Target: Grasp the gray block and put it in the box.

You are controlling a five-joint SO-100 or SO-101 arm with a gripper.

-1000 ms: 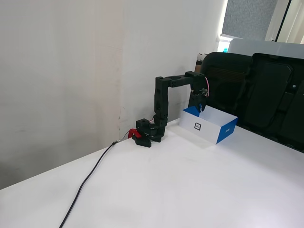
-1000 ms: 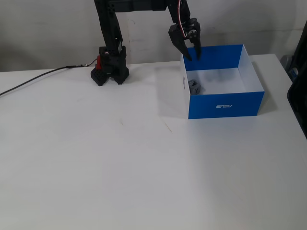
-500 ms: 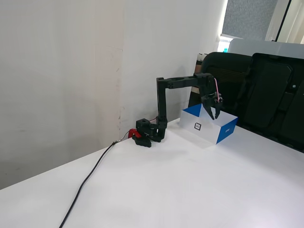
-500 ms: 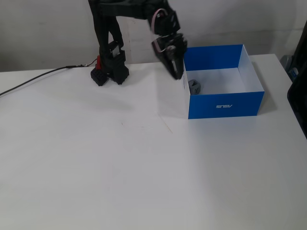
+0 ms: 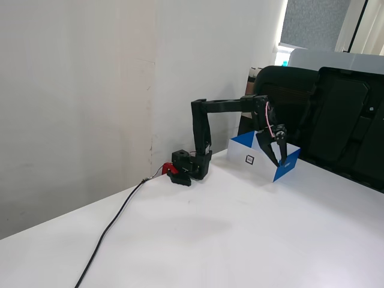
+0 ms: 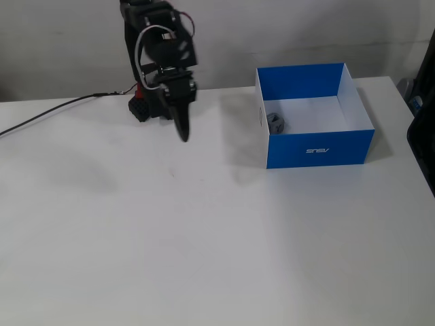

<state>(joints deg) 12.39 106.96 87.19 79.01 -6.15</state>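
The small light-gray block lies on the white floor of the shallow cardboard box with blue sides, tucked into the corner by the wall on the left in the high fixed view that looks down on the table. So the placing step looks finished; what seems left is only for the arm to settle away from the box, with nothing to carry. The black two-finger gripper hangs well apart from the box, over bare white tabletop, pointing downward with its fingers drawn together to a narrow tip and nothing between them. The arm's base stands behind it near the wall, a black cable trailing off to the left. The low side fixed view cannot show the block at all: the box's white front with its small black square marker hides the interior, and there the gripper overlaps the box, so only the high view shows the gap between them.
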